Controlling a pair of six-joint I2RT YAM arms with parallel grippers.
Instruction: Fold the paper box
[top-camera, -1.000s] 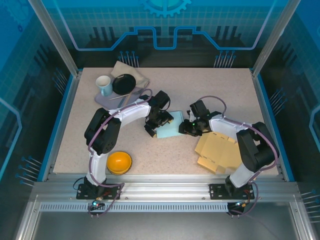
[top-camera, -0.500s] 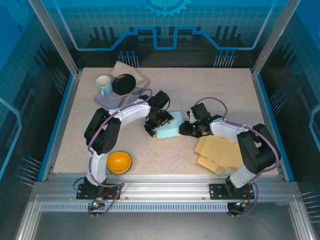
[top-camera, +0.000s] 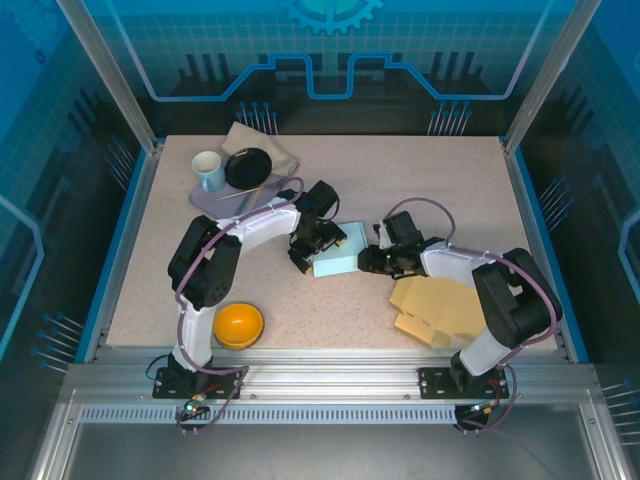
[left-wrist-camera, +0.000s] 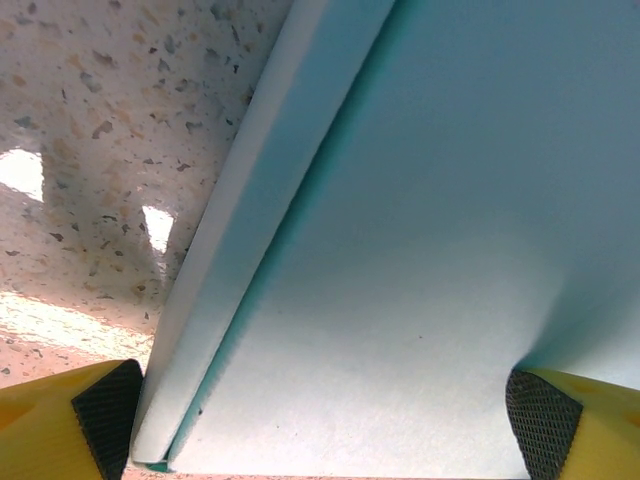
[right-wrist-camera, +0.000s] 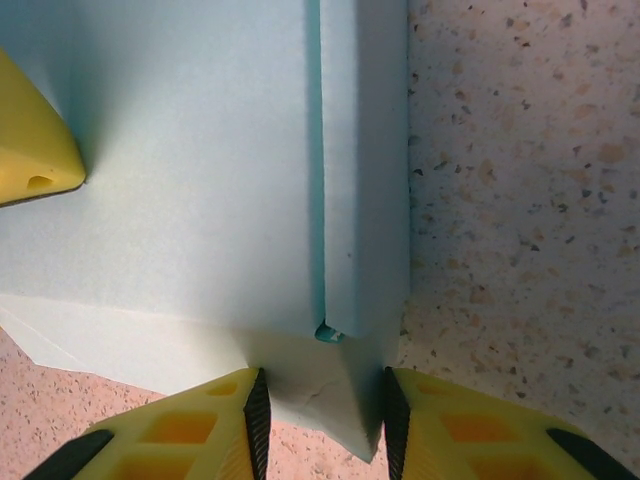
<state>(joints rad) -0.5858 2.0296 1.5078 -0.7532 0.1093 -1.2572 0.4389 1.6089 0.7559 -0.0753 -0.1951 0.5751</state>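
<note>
The light blue paper box (top-camera: 337, 262) lies partly folded mid-table. My left gripper (top-camera: 312, 250) stands open at its left side, jaws wide, one pad (left-wrist-camera: 105, 415) against a folded side wall and the other (left-wrist-camera: 540, 425) on the box's top. My right gripper (top-camera: 378, 258) is at the box's right end. In the right wrist view it (right-wrist-camera: 322, 420) is shut on a narrow end flap of the box (right-wrist-camera: 200, 180), both pads touching it. A yellow fingertip (right-wrist-camera: 30, 140) of the left gripper rests on the box's top.
Flat brown cardboard sheets (top-camera: 435, 305) lie under the right arm near the front right. An orange bowl (top-camera: 239, 323) sits front left. At the back left a tray (top-camera: 205, 198) carries a cup (top-camera: 208, 170) and a black dish (top-camera: 248, 167), with a cloth (top-camera: 262, 143) behind.
The right gripper has shifted slightly left and toward the front along the box's right end, and its arm has lowered. The left arm has stayed put.
</note>
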